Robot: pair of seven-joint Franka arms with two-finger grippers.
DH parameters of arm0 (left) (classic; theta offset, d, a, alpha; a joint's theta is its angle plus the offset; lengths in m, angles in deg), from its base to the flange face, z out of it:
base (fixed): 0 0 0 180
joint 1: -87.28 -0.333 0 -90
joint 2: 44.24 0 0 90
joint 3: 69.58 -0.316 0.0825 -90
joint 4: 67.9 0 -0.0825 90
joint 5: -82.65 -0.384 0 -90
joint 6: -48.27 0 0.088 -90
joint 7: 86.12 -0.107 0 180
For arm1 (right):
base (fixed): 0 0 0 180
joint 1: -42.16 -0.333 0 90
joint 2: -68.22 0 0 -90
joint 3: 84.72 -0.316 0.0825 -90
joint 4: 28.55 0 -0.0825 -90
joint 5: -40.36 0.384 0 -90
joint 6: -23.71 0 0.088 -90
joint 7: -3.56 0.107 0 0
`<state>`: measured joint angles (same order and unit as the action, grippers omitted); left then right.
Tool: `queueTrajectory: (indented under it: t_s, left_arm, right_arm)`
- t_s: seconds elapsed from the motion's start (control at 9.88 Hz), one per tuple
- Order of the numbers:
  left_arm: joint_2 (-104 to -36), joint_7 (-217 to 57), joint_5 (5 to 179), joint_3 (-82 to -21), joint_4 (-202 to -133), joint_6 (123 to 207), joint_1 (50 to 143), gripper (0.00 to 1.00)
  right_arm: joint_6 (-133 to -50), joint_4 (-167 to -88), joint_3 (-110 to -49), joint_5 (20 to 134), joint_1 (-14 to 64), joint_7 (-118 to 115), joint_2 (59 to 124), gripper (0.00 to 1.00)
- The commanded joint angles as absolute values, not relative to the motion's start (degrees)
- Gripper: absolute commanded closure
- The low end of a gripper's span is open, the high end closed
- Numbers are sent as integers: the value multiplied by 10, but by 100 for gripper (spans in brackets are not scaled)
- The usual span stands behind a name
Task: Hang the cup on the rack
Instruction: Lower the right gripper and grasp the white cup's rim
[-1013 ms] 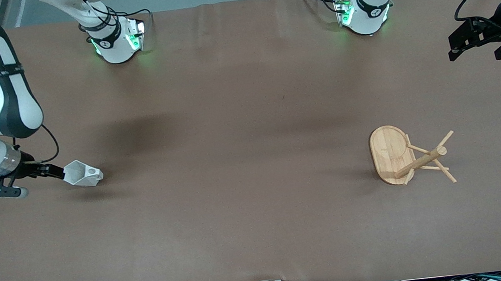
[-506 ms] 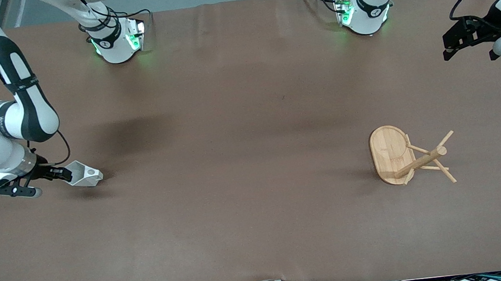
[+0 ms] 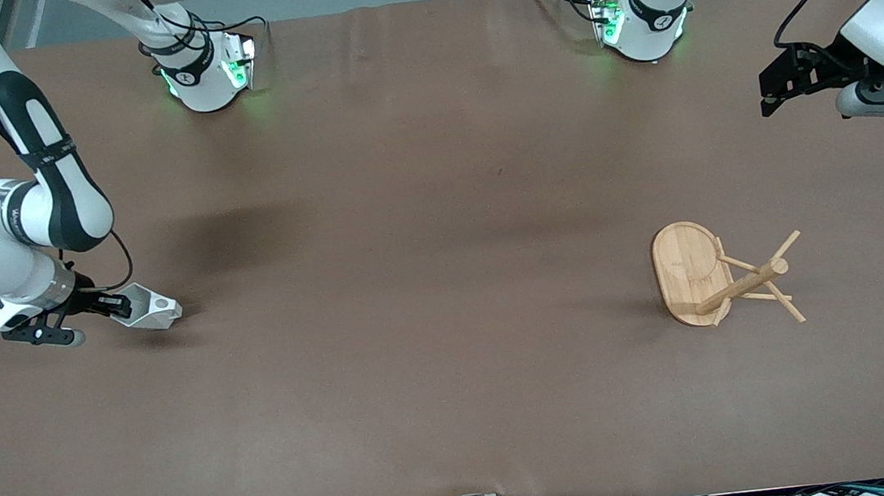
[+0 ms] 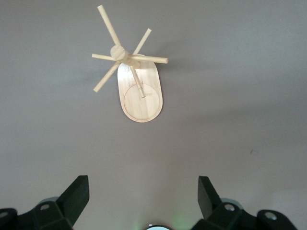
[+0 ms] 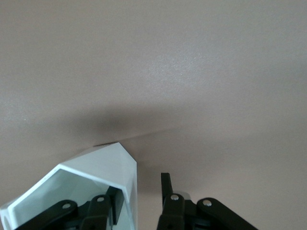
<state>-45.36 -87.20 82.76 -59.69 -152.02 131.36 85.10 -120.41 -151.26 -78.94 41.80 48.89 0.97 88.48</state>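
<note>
Cup (image 3: 151, 310) is sitting on the tabletop (image 3: 431, 298) way over at the right arm's end, around mid-height in the front view. It looks upright, with its open polygon mouth facing the right end effector (image 3: 118, 305) and the little tab with the round hole on the end pointing away from it. That end effector is right down at the cup's rim. In the right wrist view the fingers (image 5: 165, 189) are apart and straddling one wall of the cup (image 5: 96, 172), with one finger inside the mouth and the other outside it. There's a visible gap on the outer side, so it isn't squeezing the wall. The rack (image 3: 708, 273) is well apart from all this, toward the left arm's end of the tabletop and a touch lower in the frame than the cup. It stands on its oval bamboo base, with the round post up and the thin pegs angling off it. The left end effector (image 3: 772, 88) hangs in the air over the tabletop at the left arm's end, higher in the frame than the rack and touching nothing. From the left wrist view its fingers (image 4: 76, 191) are spread wide, with the rack (image 4: 139, 91) in plain sight between and past them on the bare brown tabletop.
</note>
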Motion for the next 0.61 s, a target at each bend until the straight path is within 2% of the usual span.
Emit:
queueTrajectory:
  t_s: [0.0,0.2,0.51]
  left_arm:
    - [-463,-874,828,-599,-1516,1307,849,0]
    - [-472,-870,828,-599,-1515,1326,854,0]
    - [-468,-879,826,-600,-1516,1325,847,0]
  right_arm:
    - [-1213,-1518,-794,436,490,8,887,69]
    - [-1211,-1515,-794,441,489,8,887,98]
    - [-1181,-1499,-793,441,488,-17,884,99]
